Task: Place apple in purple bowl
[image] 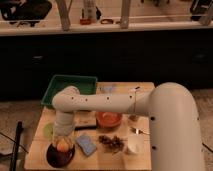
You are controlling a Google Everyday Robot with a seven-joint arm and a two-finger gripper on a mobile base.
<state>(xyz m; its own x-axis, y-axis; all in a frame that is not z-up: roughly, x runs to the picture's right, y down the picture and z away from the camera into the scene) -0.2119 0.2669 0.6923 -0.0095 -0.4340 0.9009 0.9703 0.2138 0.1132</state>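
The apple (62,145) is small, round and yellow-orange. It sits between the fingers of my gripper (63,143) at the front left of the wooden table. The gripper points down at a slant and is shut on the apple. The purple bowl (54,157), very dark and shallow, lies directly under the gripper and the apple. The apple is just above or at the bowl's inside; I cannot tell if it touches. My white arm reaches in from the right across the table.
An orange-red bowl (108,119) stands mid-table. A green tray (70,84) is at the back left. A blue sponge (86,145), a bunch of dark grapes (112,142) and a white cup (132,146) lie along the front. A dark counter stands behind.
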